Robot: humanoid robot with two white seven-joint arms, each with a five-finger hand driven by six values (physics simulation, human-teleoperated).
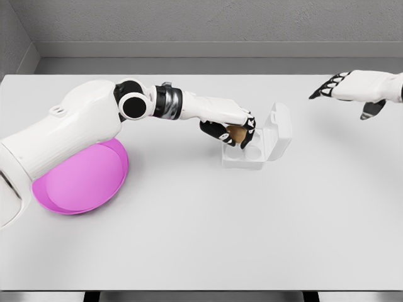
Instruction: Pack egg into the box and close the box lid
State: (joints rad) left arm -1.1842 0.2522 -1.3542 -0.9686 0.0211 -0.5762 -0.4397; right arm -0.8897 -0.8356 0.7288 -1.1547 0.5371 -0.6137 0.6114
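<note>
Now the left hand (232,129), fingers curled round the brown egg (237,133), holds it over the clear box's (247,154) far-left cup, whose lid (279,131) stands open at right, leaving the cups reachable.

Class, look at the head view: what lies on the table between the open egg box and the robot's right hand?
Nothing: in the head view, only bare white table separates the box from the right hand.

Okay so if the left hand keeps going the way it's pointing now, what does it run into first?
The left hand, gripping the brown egg, points rightward over the clear egg box. Going straight on, it would probably meet the box's upright open lid first, though height and depth are hard to judge from this single view.
</note>
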